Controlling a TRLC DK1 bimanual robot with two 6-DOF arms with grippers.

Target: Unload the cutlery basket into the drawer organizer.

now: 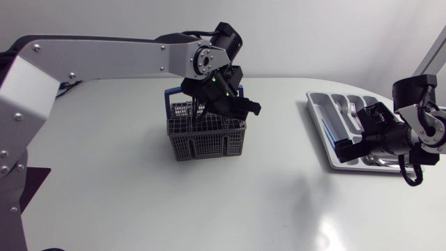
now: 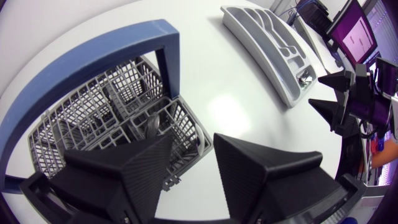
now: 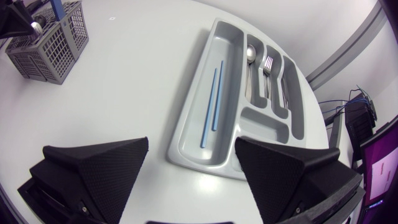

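In the organizer (image 3: 180,127) lie two blue sticks (image 3: 214,99), several spoons (image 3: 250,53), one fork (image 3: 268,63) (left claw (image 2: 194,140), right claw (image 3: 192,142) gape empty).

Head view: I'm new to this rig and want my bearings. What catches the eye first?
The grey cutlery basket with its blue handle stands in the middle of the table, with the left claw open over it. At the table's right edge lies the grey drawer organizer, the right claw open over one end. Two blue sticks lie in its long compartment, with a spoon and a fork in the next ones.
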